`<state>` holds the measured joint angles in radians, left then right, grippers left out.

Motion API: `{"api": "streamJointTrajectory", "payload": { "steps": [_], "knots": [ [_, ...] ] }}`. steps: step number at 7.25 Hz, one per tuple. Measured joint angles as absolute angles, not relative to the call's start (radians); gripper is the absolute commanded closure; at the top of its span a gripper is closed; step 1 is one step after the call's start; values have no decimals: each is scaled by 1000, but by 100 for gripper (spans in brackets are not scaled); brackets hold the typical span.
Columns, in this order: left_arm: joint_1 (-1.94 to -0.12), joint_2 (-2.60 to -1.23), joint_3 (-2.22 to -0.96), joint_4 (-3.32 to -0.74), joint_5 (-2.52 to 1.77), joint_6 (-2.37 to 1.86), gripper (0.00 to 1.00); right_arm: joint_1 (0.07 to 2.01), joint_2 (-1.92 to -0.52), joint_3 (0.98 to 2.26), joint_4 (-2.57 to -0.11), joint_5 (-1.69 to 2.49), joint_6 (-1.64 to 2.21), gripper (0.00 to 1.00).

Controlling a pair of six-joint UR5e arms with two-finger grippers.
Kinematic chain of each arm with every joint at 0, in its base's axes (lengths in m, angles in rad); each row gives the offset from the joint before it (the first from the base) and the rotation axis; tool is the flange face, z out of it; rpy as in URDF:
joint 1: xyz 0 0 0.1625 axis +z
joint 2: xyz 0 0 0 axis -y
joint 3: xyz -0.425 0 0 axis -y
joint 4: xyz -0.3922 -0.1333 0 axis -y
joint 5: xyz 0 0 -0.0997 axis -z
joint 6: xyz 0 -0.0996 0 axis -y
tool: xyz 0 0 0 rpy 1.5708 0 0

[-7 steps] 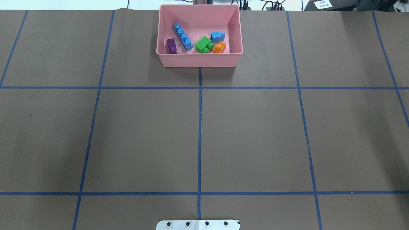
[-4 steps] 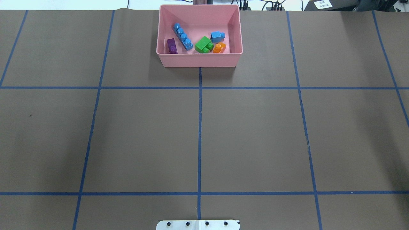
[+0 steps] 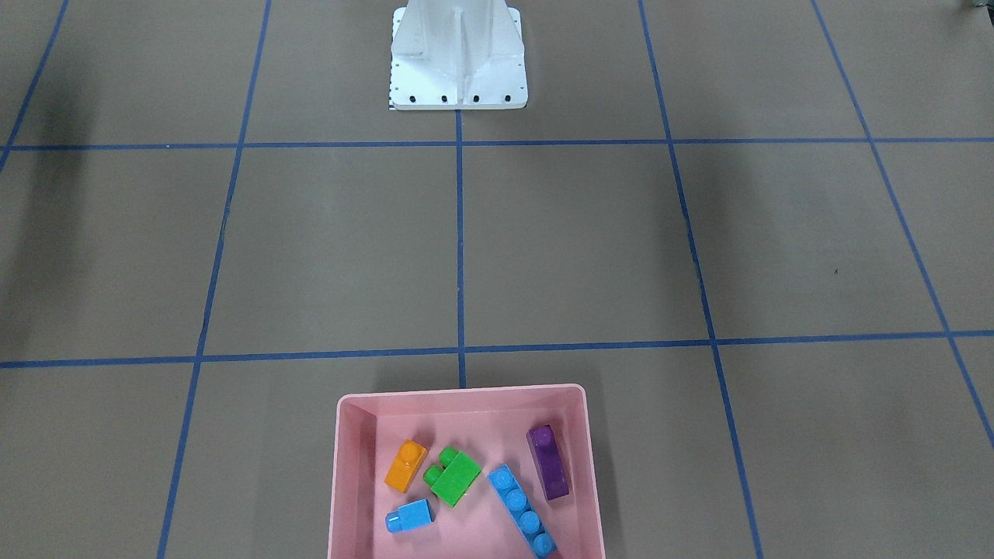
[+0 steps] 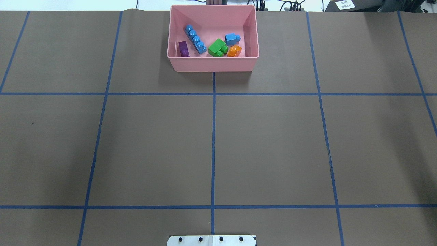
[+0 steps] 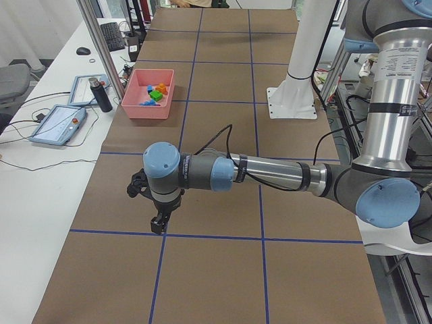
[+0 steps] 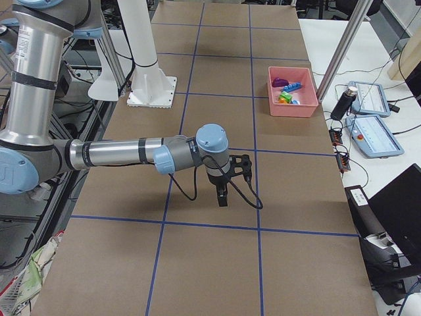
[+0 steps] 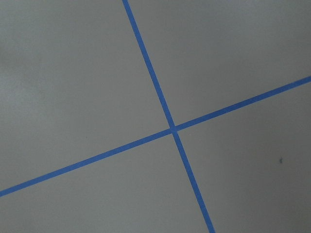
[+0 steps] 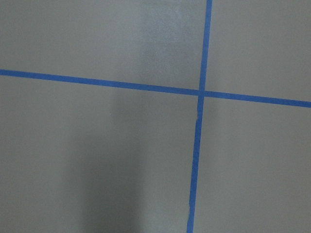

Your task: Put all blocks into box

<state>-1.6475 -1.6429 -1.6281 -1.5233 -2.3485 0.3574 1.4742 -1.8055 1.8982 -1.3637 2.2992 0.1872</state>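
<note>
Since the orange block (image 3: 405,466), green block (image 3: 454,477), purple block (image 3: 548,462), small blue block (image 3: 410,516) and long blue block (image 3: 522,510) all lie inside the box (image 3: 353,497) in the front view, the task looks done; overhead agrees. Side views show the left gripper (image 5: 156,229) and right gripper (image 6: 223,203) hanging well away, and I cannot tell whether their jaws are open; wrist views show only tape lines (image 7: 172,128).

We see table (image 4: 273,143) under brown paper w/ blue tape grid (image 4: 213,150); white side desk (image 5: 27,196) beside it w/ teach pendant (image 5: 59,125), keyboard (image 5: 113,36), mouse (image 5: 82,50), cables (image 5: 47,163); aluminium frame post (image 5: 101,47) at desk edge. Light even.
</note>
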Motion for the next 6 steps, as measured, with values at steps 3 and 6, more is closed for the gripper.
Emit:
{"api": "streamJointTrajectory", "payload": {
  "steps": [3,6],
  "knots": [
    [-1648,-1643,-1629,-1522,-2358,357,0,1474,-1805,1900,-1364,2299,187,0],
    [-1647,-1643,-1622,-1522,-2410,355,0,1474,-1805,1903,-1364,2298,186,0]
  ]
}}
